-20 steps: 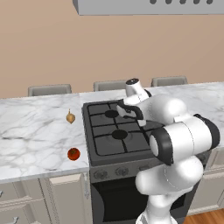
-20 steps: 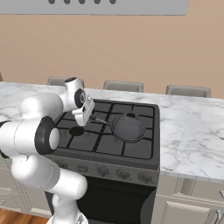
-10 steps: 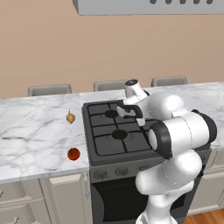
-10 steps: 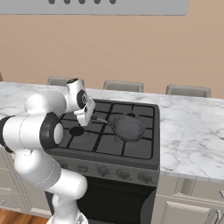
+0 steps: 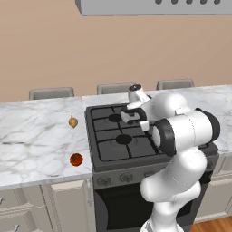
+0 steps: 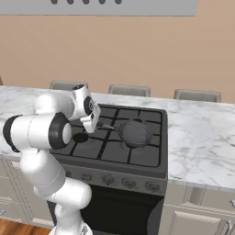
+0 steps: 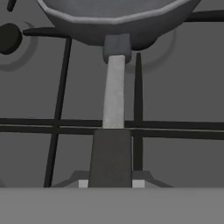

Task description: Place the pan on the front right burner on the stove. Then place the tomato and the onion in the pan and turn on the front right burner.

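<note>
The dark grey pan (image 6: 135, 133) is over the right half of the black stove (image 6: 147, 158), with its long handle pointing left. My gripper (image 6: 97, 123) is shut on the end of that handle. In the hand view the handle (image 7: 114, 94) runs up from between my fingertips to the pan bowl (image 7: 116, 19), and my gripper (image 7: 110, 183) is clamped on it. The front right burner is mostly hidden under the pan. The tan onion (image 5: 73, 122) and the red tomato (image 5: 76, 159) lie on the counter left of the stove, far from my gripper (image 5: 131, 117).
A black burner cap (image 7: 8, 37) shows left of the pan, and grate bars (image 7: 57, 127) cross under the handle. Knobs (image 6: 128, 183) line the stove's front panel. Marble counter (image 6: 197, 137) extends to both sides, and a range hood (image 5: 154, 7) hangs above.
The arm's elbow has shifted slightly. The gripper stays shut on the handle and the pan is about where it was.
</note>
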### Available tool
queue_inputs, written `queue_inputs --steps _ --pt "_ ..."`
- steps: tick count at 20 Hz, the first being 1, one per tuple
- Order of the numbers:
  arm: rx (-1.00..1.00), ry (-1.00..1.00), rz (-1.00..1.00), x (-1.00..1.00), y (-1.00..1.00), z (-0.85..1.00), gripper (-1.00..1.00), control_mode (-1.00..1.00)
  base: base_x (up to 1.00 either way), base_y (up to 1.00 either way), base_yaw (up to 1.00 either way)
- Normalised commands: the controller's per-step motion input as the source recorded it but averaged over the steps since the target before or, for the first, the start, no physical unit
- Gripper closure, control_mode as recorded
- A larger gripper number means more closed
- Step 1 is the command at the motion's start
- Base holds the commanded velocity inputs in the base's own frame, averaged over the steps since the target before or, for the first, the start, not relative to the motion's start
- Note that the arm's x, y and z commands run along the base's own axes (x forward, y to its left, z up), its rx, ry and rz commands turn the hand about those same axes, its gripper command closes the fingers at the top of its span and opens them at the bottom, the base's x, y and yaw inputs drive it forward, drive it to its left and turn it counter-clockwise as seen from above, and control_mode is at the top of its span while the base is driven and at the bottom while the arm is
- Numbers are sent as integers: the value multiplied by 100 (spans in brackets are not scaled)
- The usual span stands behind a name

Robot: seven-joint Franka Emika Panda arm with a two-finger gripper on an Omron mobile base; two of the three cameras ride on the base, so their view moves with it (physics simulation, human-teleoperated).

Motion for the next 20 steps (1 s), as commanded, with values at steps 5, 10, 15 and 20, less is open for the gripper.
queue_inputs --steps 5,10,15,20 --pt "0 0 3 21 0 -18 100 -100 0 0 0" --pt "0 4 0 -6 0 -5 100 -100 0 0 0" --pt "0 12 -3 -18 0 -5 100 -100 0 0 0" --pt "0 12 -1 -1 0 -19 100 -100 0 0 0"
